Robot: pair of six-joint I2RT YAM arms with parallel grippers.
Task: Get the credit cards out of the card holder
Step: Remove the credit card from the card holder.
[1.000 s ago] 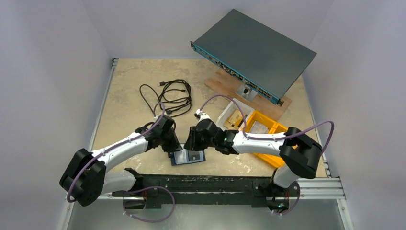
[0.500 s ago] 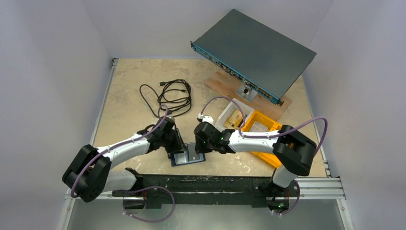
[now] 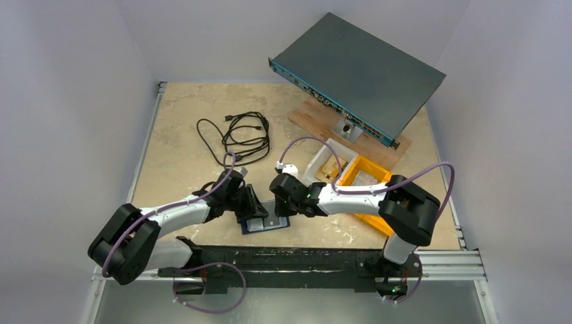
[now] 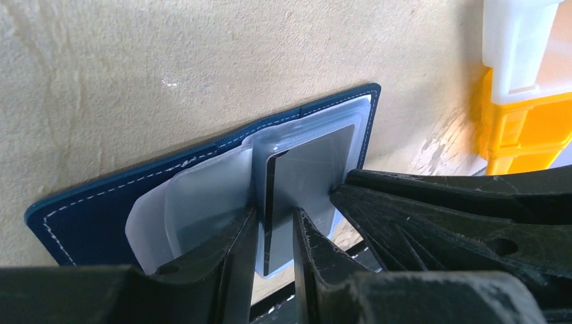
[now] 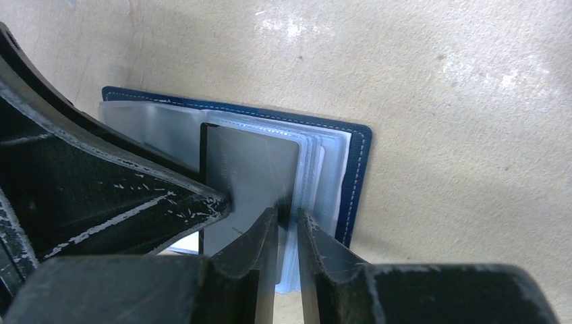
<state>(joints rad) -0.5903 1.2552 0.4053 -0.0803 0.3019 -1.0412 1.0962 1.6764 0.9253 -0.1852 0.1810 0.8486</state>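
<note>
The navy card holder (image 3: 260, 225) lies open on the table near the front edge, its clear plastic sleeves (image 4: 195, 202) fanned up. A dark grey card (image 4: 310, 169) stands in one sleeve. My left gripper (image 4: 275, 219) straddles that card's near edge, the jaws a little apart with slim gaps showing. My right gripper (image 5: 288, 219) is shut on the stack of clear sleeves (image 5: 317, 169) beside the card (image 5: 249, 169). The two grippers meet over the card holder (image 5: 354, 175), almost touching each other. From above, the left gripper (image 3: 255, 208) and right gripper (image 3: 283, 204) hide most of it.
A yellow bin (image 3: 378, 177) and a white bin (image 3: 322, 162) stand behind and under the right arm. A coiled black cable (image 3: 239, 135) lies behind the left arm. A flat grey device (image 3: 357, 67) leans on a wooden board (image 3: 317, 121) at the back right.
The right wrist has dropped lower over the card holder. The right jaws have narrowed onto the sleeves. The card holder itself has stayed in place.
</note>
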